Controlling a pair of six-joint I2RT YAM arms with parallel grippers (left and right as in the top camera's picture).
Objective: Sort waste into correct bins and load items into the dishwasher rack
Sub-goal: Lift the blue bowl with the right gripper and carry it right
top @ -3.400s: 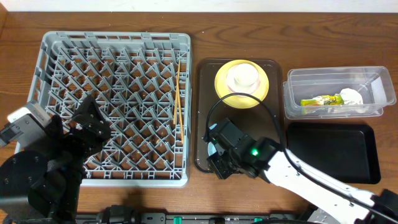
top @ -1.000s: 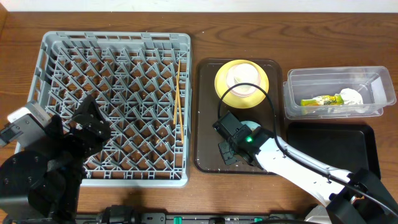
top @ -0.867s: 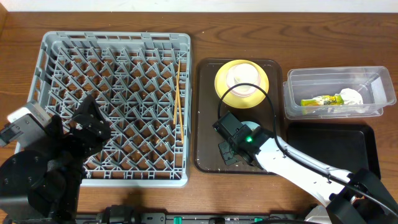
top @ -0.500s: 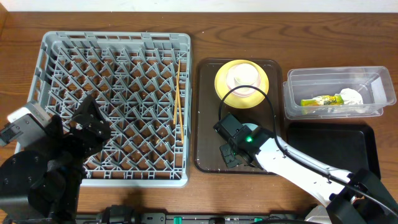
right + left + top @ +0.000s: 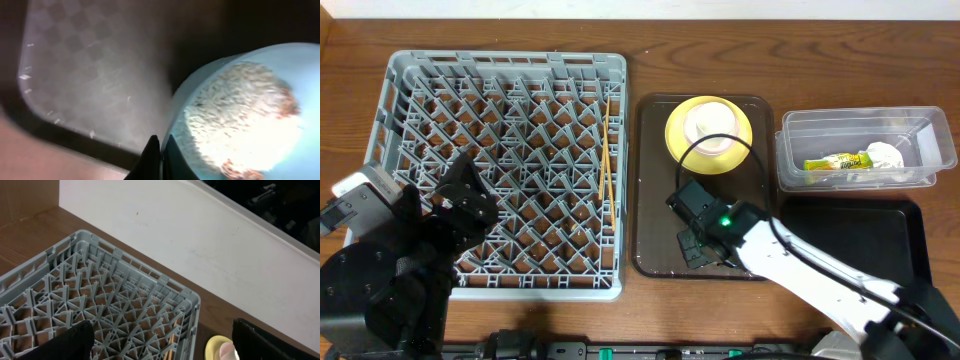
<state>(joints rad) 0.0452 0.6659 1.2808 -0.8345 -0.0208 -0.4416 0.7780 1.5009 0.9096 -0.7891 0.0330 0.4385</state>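
My right gripper is shut on the rim of the light-blue bowl, one finger inside and one outside. White rice scraps fill the bowl. From overhead this gripper sits over the near part of the brown tray, and the arm hides the bowl. The yellow plate at the tray's far end carries a white cup. Chopsticks lie in the grey dishwasher rack. My left gripper hangs open over the rack's near left, and its wrist view shows nothing between the fingers.
A clear tub at the right holds the yellow-green wrapper and a crumpled napkin. The black tray lies in front of it. The left wrist view shows the rack's far corner and a white wall behind the table.
My right gripper has closed from half open on the bowl's rim and shifted slightly right and towards the tray's near edge. The left arm is unchanged.
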